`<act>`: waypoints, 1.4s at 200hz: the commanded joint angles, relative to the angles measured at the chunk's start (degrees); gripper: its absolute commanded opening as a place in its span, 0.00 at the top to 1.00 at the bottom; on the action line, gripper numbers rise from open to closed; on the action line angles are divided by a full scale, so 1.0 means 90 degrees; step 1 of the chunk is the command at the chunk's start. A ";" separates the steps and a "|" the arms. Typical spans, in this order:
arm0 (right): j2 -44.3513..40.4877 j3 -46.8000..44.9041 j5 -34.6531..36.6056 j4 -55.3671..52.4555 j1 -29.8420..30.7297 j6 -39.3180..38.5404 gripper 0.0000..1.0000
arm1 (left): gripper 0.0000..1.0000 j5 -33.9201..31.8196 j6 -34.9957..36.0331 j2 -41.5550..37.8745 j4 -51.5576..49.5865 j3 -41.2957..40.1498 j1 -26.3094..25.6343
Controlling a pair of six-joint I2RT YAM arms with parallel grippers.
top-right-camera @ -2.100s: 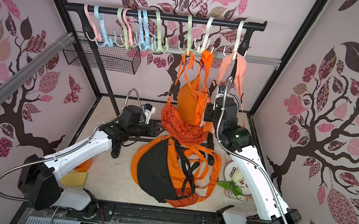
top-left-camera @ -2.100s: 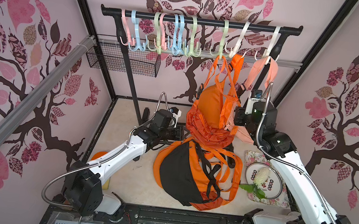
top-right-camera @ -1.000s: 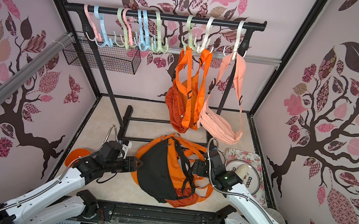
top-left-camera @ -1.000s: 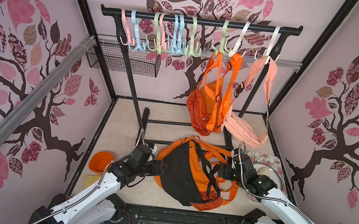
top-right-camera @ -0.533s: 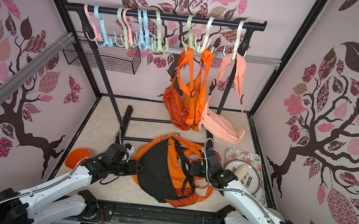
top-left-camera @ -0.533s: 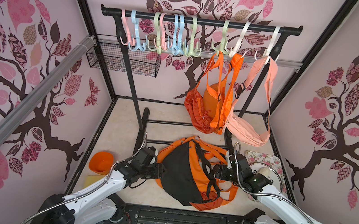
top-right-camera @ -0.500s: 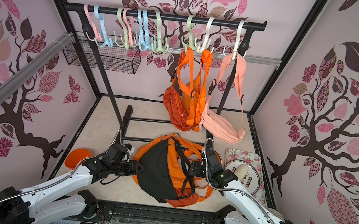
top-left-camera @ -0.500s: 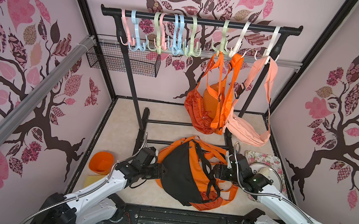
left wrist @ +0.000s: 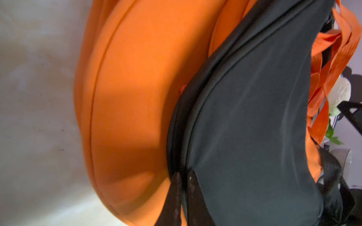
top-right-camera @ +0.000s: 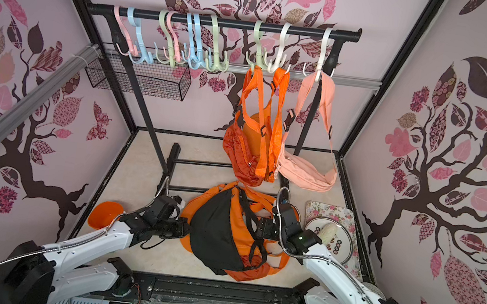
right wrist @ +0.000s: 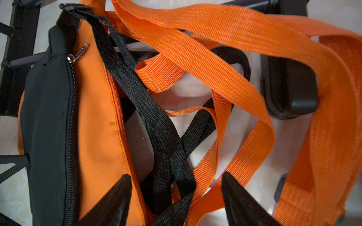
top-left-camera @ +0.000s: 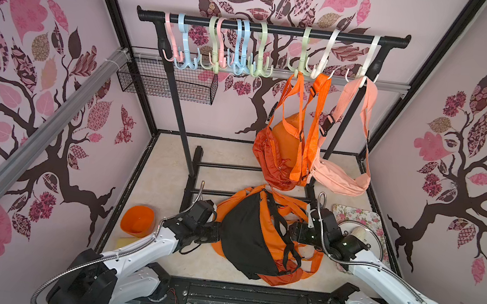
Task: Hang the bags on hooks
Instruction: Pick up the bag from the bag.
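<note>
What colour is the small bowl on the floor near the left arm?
Plain orange, with no pattern. The bowl shows best in a top view.

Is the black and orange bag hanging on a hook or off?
Off: the black and orange bag lies on the floor in front of the rack.

A robot lab booth styled as a closet. Tree-print wallpaper (top-left-camera: 22, 72) surrounds a hook rail (top-left-camera: 284, 29) standing at the far end.

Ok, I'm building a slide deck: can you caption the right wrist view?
Right end effector, open, poised over tangled black strap and orange strap beside the black-and-orange bag.
</note>
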 commanded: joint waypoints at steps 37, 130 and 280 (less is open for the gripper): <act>-0.0161 0.0127 0.0097 -0.0065 0.0030 0.0003 0.27 | 1.00 -0.0132 0.0122 -0.0177 -0.0074 0.0106 -0.0011; -0.0321 0.0121 -0.0300 0.0203 0.0041 -0.0206 0.27 | 1.00 -0.0890 0.0535 -0.1711 -0.1861 0.1135 -0.0016; 0.1350 0.0926 0.0002 0.0039 0.0685 -0.0874 0.27 | 1.00 -0.0732 0.1269 -0.2022 -0.2789 0.1933 0.0927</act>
